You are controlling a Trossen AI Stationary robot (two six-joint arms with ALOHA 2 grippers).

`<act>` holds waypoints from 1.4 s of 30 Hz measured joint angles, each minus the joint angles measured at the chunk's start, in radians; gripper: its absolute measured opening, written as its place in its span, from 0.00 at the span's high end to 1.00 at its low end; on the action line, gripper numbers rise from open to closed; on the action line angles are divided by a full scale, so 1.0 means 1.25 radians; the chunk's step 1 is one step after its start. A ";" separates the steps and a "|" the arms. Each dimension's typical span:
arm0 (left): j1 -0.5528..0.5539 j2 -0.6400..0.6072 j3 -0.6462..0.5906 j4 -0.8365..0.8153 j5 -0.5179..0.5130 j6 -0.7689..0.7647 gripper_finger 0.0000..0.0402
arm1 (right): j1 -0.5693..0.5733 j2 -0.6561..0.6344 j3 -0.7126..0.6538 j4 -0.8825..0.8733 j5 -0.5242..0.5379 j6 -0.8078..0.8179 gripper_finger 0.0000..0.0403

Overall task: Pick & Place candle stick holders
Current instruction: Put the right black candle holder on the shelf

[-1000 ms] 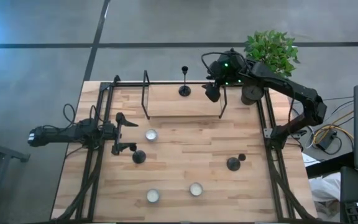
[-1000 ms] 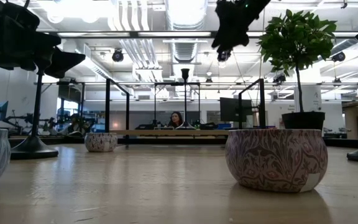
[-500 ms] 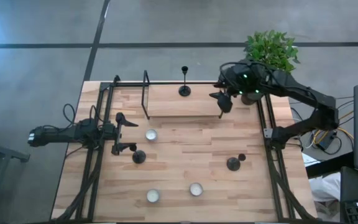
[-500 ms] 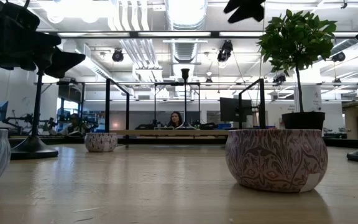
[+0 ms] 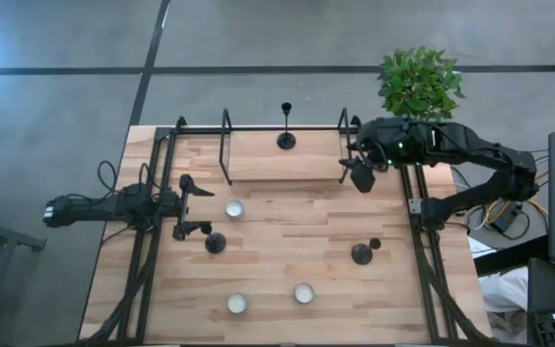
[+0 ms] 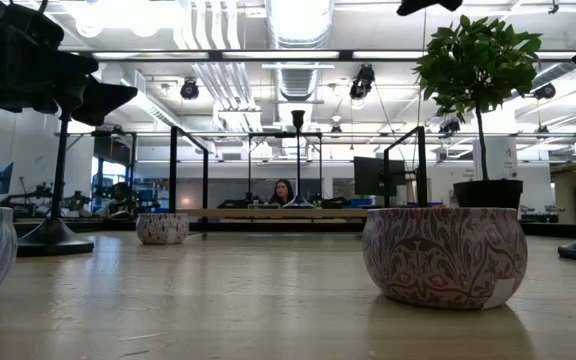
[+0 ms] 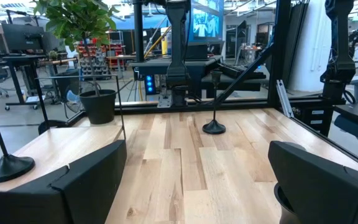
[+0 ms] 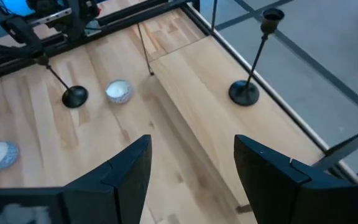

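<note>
One candle stick holder (image 5: 286, 139) stands upright on the raised strip at the far edge of the bench (image 5: 297, 212); two more sit lower down, one (image 5: 363, 253) toward the right side, one (image 5: 215, 242) just beside the left gripper (image 5: 193, 205), which waits spread at the left rail; the right gripper (image 5: 359, 173) hangs spread and empty near the far right corner; I'd bring it down over the right-side holder next, straddle the thin stem, and close low so it doesn't tip

Bright, even light falls from the ceiling fixtures (image 6: 298, 18), which glare white in the low view. The wooden surface (image 5: 287, 241) shows only soft, short shadows. Nearest the low camera, a patterned bowl (image 6: 444, 255) looks slightly soft.
</note>
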 joint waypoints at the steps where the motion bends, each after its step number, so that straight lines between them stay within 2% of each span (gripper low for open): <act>1: 0.000 0.000 0.000 0.000 0.000 0.000 0.01 | 0.013 0.000 0.000 -0.005 0.005 0.010 0.46; 15: -0.001 0.000 0.000 0.000 0.000 0.000 0.01 | 0.233 -0.002 -0.018 -0.128 0.194 0.187 0.46; 24: 0.000 0.000 0.000 0.000 0.000 0.000 0.01 | 0.405 -0.034 -0.067 -0.162 0.269 0.363 0.46; 31: 0.000 0.000 0.000 0.000 0.000 0.000 0.01 | 0.551 -0.081 -0.106 -0.178 0.385 0.504 0.46; 35: 0.000 0.000 0.000 0.000 0.000 0.000 0.01 | 0.601 -0.093 -0.121 -0.209 0.399 0.575 0.46; 42: 0.000 0.000 0.000 0.000 0.000 0.000 0.01 | 0.643 -0.082 -0.154 -0.213 0.400 0.608 0.46</act>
